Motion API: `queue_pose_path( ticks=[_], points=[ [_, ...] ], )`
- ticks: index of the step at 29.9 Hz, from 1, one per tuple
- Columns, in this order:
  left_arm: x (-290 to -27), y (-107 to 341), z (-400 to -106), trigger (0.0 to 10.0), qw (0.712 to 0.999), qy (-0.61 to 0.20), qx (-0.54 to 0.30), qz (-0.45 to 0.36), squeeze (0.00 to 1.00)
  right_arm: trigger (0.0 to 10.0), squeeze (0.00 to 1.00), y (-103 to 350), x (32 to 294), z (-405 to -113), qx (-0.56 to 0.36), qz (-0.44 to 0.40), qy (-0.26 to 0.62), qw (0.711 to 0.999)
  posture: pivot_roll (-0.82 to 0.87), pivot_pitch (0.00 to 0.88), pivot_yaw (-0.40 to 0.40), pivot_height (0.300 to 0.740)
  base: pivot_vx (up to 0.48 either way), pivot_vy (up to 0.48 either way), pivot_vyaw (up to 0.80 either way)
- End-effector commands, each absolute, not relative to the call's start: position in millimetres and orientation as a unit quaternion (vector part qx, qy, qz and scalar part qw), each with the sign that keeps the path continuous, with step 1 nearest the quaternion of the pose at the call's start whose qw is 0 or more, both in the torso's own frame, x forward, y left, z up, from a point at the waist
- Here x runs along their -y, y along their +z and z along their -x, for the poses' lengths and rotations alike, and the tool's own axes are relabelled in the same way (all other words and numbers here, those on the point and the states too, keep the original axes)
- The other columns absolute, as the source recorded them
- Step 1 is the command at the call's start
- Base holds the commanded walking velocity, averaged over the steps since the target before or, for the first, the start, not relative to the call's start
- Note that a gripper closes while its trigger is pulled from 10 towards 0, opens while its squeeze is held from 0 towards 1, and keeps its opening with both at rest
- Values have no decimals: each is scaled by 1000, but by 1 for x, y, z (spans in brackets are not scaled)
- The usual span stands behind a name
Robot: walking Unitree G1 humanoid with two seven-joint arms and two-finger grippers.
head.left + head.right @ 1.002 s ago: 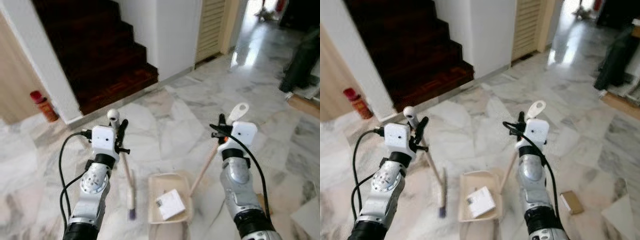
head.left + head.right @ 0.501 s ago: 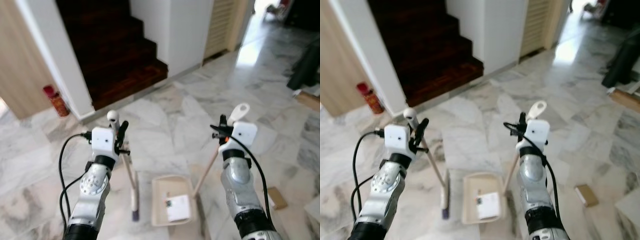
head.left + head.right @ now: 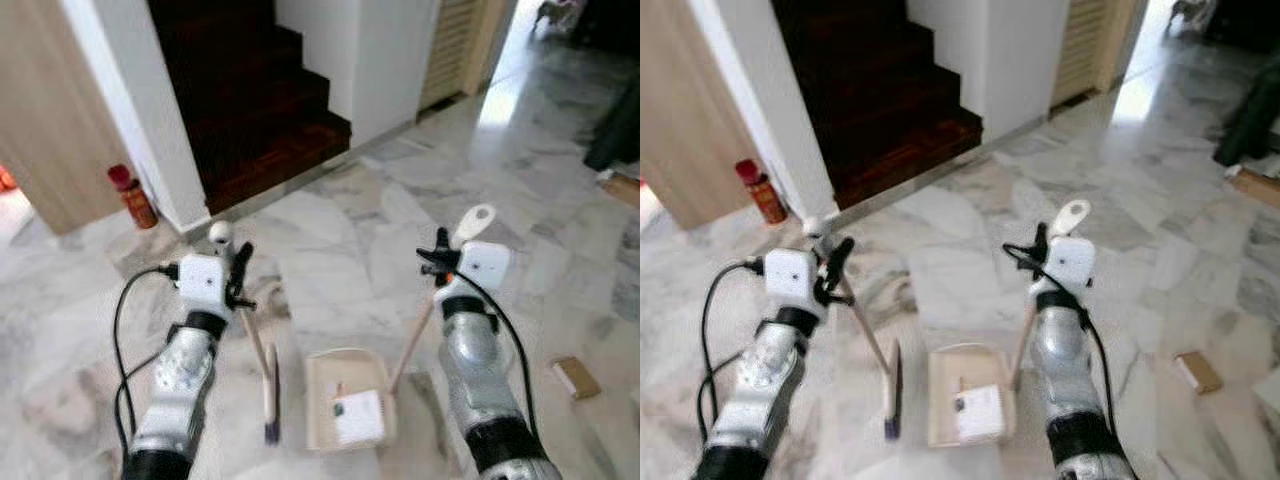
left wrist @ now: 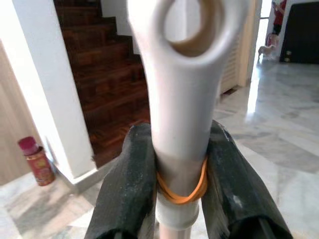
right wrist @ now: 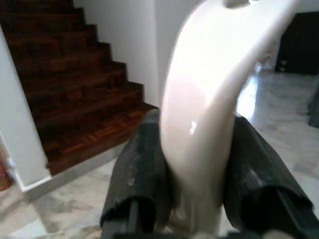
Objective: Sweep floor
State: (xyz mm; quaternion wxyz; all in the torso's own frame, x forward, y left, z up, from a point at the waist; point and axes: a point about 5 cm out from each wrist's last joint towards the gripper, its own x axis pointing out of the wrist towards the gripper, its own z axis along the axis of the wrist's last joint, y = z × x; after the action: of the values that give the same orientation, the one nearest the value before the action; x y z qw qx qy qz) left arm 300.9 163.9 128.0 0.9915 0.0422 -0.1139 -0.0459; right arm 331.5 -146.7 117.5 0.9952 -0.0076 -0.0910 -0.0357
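1. The left gripper (image 4: 177,172) is clamped on the broom (image 3: 262,352) handle near its top, black fingers (image 4: 130,189) pressed to either side just above an orange band (image 4: 180,188).
2. The broom slants down to the marble floor (image 3: 340,250), its dark bristles touching the floor just left of the dustpan (image 3: 345,400).
3. The right gripper (image 5: 192,174) grips the dustpan's pale handle (image 3: 440,290), which rises at a slant from the pan's right side.
4. The dustpan sits on the floor between the arms, holding a white paper (image 3: 358,416).
5. A small box (image 3: 574,375) lies on the floor to the right.
6. Dark stairs (image 3: 255,100) rise ahead; a red can (image 3: 133,197) stands by the white wall to their left.
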Motion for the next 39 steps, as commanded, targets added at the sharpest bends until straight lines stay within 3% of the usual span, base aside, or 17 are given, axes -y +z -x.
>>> queue_pose_path(
  ticks=[1, 39],
  points=[
    [-160, 142, -303, 10000, 987, -52, 145, -49, 0, 10000, 0, 133, 150, -335, 123, -10, -45, 991, 108, 28, 42, 740, 0, 341, 0],
    [-159, 143, -303, 10000, 987, -56, 144, -48, 0, 10000, 0, 132, 148, -335, 123, -9, -41, 992, 108, 18, 42, 740, 0, 344, 0]
  ],
)
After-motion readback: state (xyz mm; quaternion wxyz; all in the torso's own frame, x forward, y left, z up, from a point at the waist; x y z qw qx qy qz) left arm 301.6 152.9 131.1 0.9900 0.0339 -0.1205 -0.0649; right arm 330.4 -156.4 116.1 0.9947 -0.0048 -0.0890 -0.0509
